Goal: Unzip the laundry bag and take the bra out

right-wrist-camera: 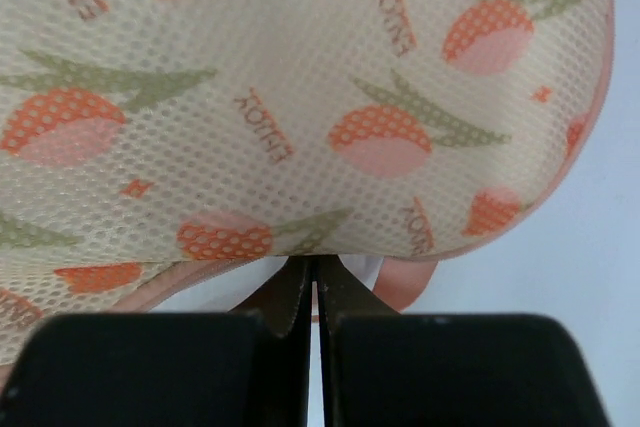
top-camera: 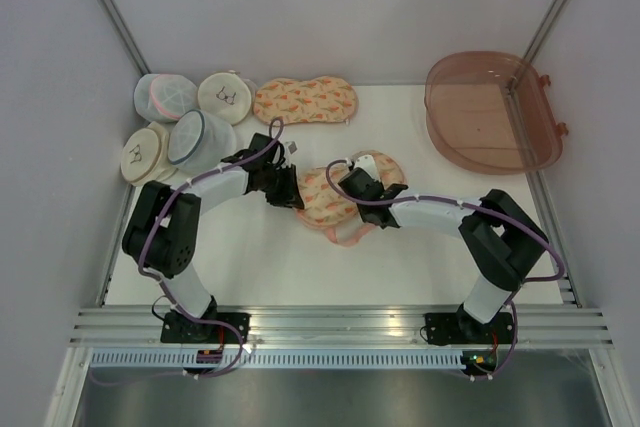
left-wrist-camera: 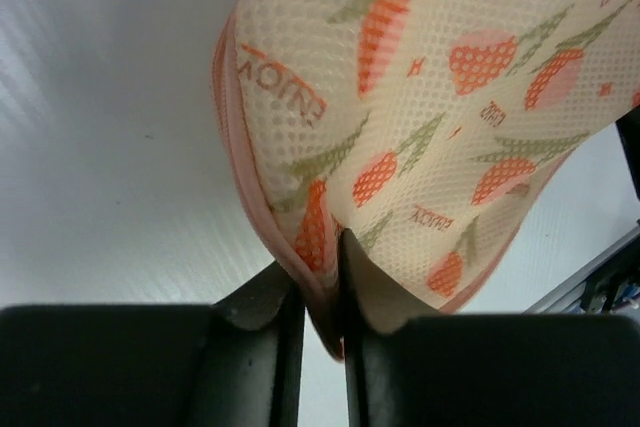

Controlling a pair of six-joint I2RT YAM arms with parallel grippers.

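Observation:
The laundry bag [top-camera: 325, 207] lies mid-table, peach mesh with an orange print and pink zipper edging, lifted between both arms. My left gripper [top-camera: 293, 193] is shut on its left edge; in the left wrist view the pink rim [left-wrist-camera: 318, 292] is pinched between the fingers [left-wrist-camera: 275, 317] and the bag [left-wrist-camera: 430, 97] hangs above. My right gripper [top-camera: 354, 185] is at the bag's right lobe. In the right wrist view it [right-wrist-camera: 314, 282] is shut under the bag [right-wrist-camera: 300, 97], a pink sliver between its tips. White fabric [top-camera: 366, 160] peeks out at the far end; I cannot tell whether it is the bra.
A second peach printed case [top-camera: 305, 100] lies at the back. Several round white mesh pouches [top-camera: 200, 139] cluster at the back left. A translucent pink tub [top-camera: 490, 112] stands at the back right. A metal rail [top-camera: 340, 325] runs along the near edge.

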